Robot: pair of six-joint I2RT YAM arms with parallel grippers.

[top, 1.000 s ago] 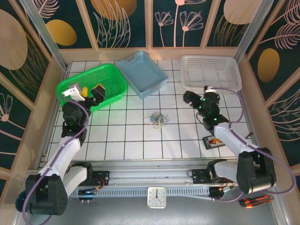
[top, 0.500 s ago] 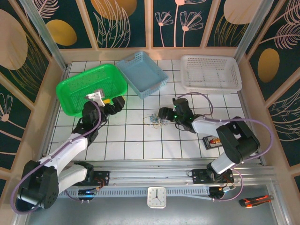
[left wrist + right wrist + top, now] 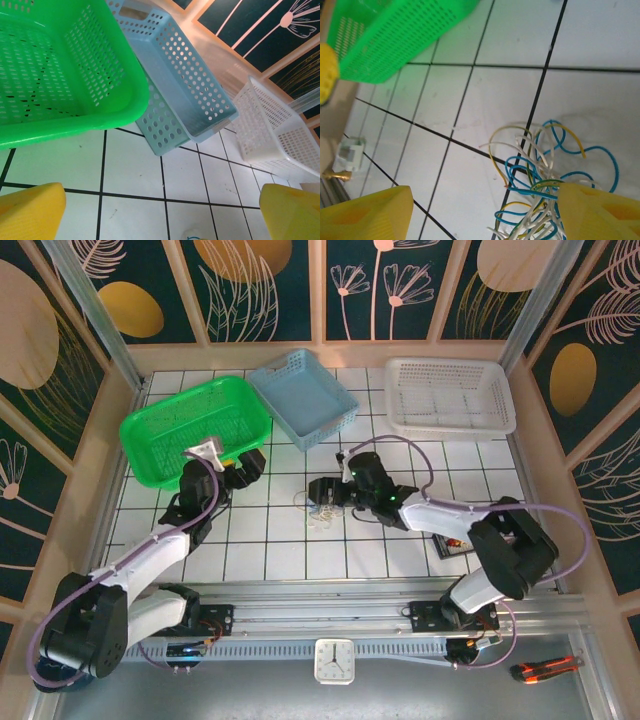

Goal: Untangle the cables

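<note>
Top view: cables (image 3: 321, 512) sit in a small clump mid-desk (image 3: 250, 540). Right tool (image 3: 326, 494) is low, right over them, jaws apart. Left tool (image 3: 247, 464) is just beside the green basket (image 3: 160, 430), spread wide, holding nothing.

Left wrist: left tool (image 3: 162, 220) is wide open with bare tile between its fingers. Blue basket (image 3: 200, 95) and white basket (image 3: 280, 130) lie ahead.

Right wrist: right tool (image 3: 482, 215) is open. The blue, white and yellow strands lie loose between the fingers, up against one finger (image 3: 600, 215), not pinched.
</note>
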